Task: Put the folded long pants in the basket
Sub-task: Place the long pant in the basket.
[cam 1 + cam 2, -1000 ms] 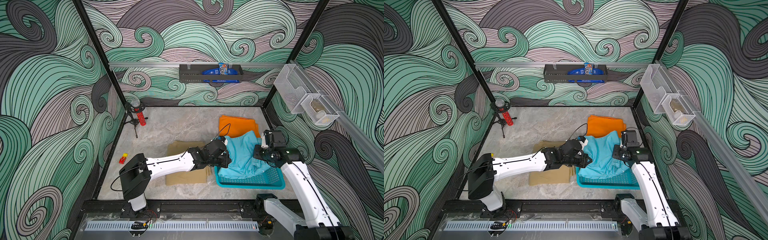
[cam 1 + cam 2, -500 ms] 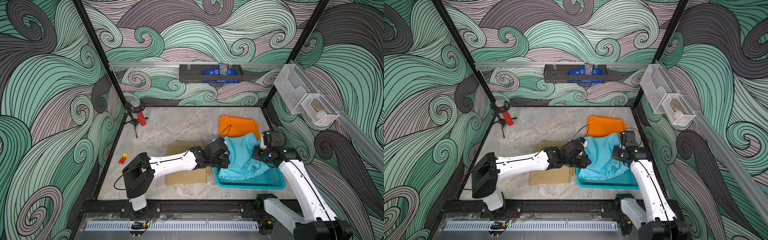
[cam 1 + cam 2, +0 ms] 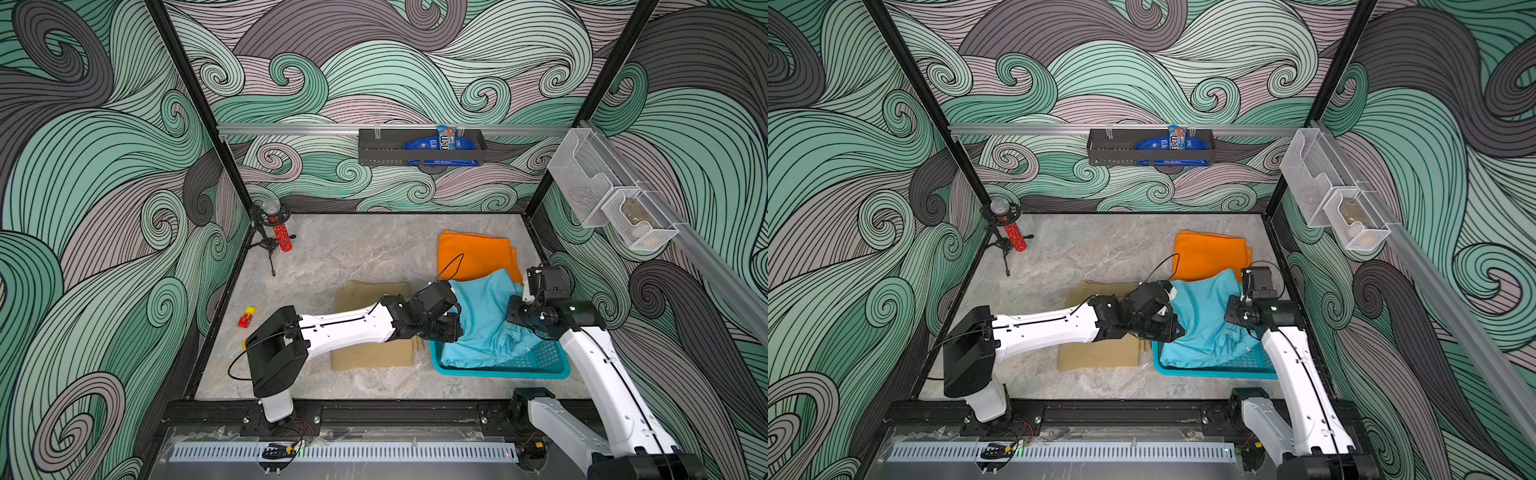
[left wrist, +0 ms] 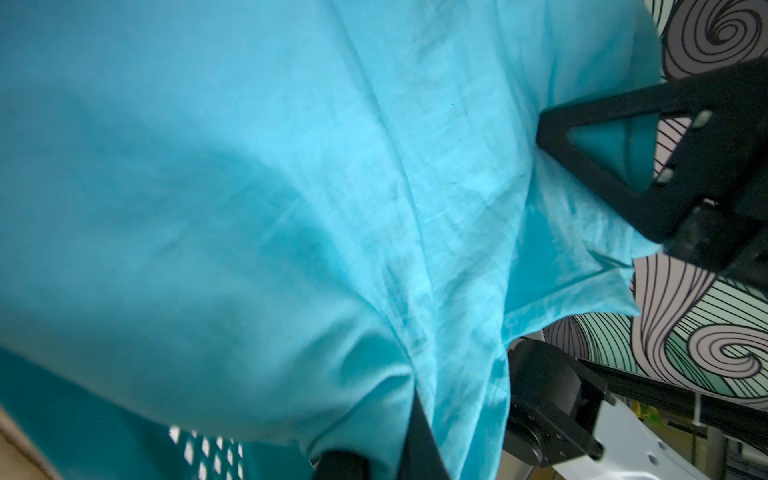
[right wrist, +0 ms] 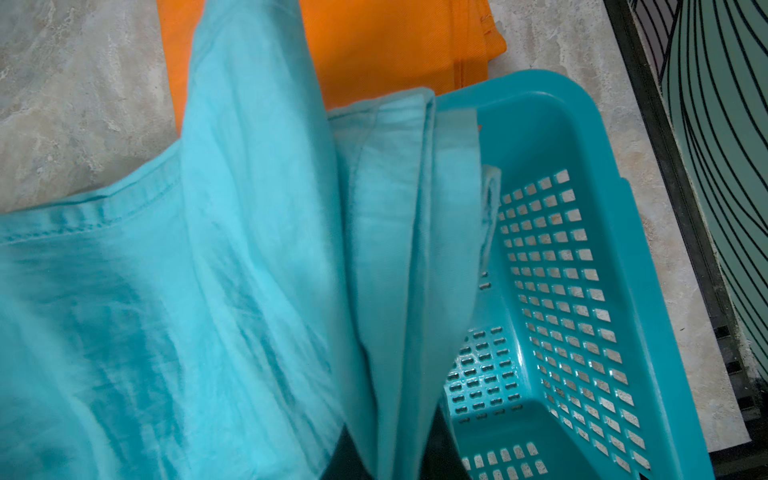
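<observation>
Out to the left of the basket (image 3: 498, 372), well apart from it, a small red and yellow toy car (image 3: 246, 317) sits on the table (image 3: 353, 249). The tan pants (image 3: 365, 357) lie flat and folded just beside the basket's left wall, outside it, with my left arm stretched across them.

My left fingers (image 3: 453, 332) are over the basket's left rim, pressed together on the left edge of the light blue pants (image 3: 486, 320). In my left wrist view the cloth bunches where it runs in between them.

The light blue pants are partly in the basket. Their near part rests on the perforated floor, and their far part rises over the basket's far rim. The right part of the basket floor shows bare.

The orange pants (image 3: 473, 255) lie folded flat on the table just behind the basket, and the blue cloth overlaps their near edge.

My right fingers (image 3: 517, 318) are over the basket's right side, clamped on the right edge of the light blue pants. My right wrist view shows the folded layers gathered between them.
</observation>
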Robot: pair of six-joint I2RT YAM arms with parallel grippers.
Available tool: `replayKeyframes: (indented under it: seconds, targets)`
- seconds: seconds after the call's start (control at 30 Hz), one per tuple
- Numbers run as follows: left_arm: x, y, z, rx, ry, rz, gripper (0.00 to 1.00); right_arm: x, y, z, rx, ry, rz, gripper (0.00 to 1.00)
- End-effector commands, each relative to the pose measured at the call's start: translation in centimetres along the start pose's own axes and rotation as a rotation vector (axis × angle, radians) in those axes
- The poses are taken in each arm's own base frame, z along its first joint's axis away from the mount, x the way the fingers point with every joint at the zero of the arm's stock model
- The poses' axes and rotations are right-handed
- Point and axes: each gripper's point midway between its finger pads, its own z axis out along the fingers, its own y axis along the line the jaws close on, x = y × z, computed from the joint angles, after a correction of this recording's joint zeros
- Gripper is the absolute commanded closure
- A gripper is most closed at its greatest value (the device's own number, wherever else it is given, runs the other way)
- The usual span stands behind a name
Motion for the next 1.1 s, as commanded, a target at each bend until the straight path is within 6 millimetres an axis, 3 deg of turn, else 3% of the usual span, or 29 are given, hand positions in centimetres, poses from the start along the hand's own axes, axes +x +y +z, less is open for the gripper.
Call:
replayKeyframes:
  seconds: [0.0,0.17,0.2,0.23,0.3,0.4,0.43,0.53,0.83,0.93,1.07]
  targets:
    - [2.4,-0.9,-0.2,0.084,0.126,-0.047,1.00,-0.4,0.1,0.9,-0.004,-0.015,0.022,1.00]
    - [2.0,-0.1,0.9,0.069,0.157,-0.050,0.97,-0.8,-0.3,0.9,0.025,-0.024,0.030,1.00]
    - [1.7,-0.1,1.0,0.066,0.152,-0.041,0.91,-0.8,-0.2,1.0,0.022,-0.020,0.029,0.96]
    - [1.2,-0.2,0.8,0.059,0.141,-0.030,0.84,-0.8,-0.2,1.1,0.019,-0.017,0.026,0.83]
    - [0.2,0.0,0.5,0.028,0.107,0.000,0.56,-0.8,-0.1,1.3,0.015,-0.015,0.023,0.52]
    - [-1.6,0.7,-0.7,-0.060,0.017,0.041,0.02,-1.5,-0.1,1.1,0.024,-0.030,0.025,0.23]
    - [-2.1,0.9,-1.2,-0.080,-0.015,0.052,0.01,-1.8,-0.1,1.0,0.027,-0.040,0.026,0.15]
    - [-4.2,0.9,-3.0,-0.123,-0.123,0.103,0.01,-3.5,0.2,0.3,0.022,-0.078,0.024,0.06]
    - [-12.4,-0.1,-8.9,-0.138,-0.452,0.201,0.01,-8.8,1.0,-0.9,0.052,-0.167,-0.054,0.06]
    - [-15.4,0.6,-10.1,-0.086,-0.496,0.207,0.01,-10.3,1.6,-0.3,0.052,-0.166,-0.087,0.06]
    - [-19.5,3.3,-10.8,-0.046,-0.524,0.176,0.01,-12.2,3.4,1.5,0.000,-0.150,-0.114,0.07]
